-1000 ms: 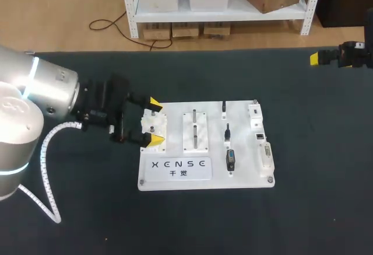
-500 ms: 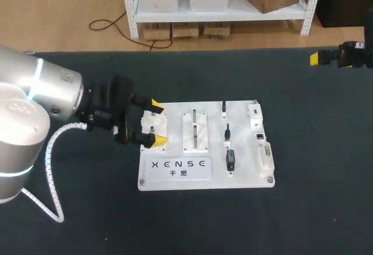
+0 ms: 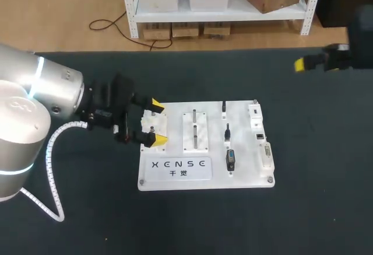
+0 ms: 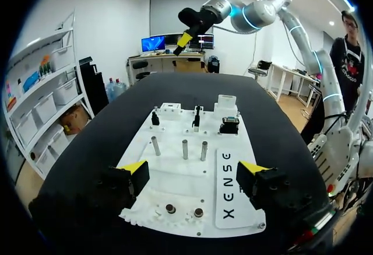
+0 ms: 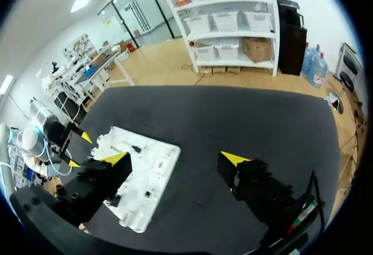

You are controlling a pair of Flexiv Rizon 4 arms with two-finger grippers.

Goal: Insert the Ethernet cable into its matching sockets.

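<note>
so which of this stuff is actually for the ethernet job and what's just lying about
For the job:
- white board with the sockets
- black plugs standing on it; which one is Ethernet I cannot tell
- left hand, open at the board's end
- right hand, open, off over the table

Just there:
- metal pegs on the board
- dark table

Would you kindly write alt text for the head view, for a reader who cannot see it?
My left gripper hangs open over the left end of a white connector board on a dark table. On the board's right part stand small black connectors. My right gripper is far off, above the table's far right corner.
</note>
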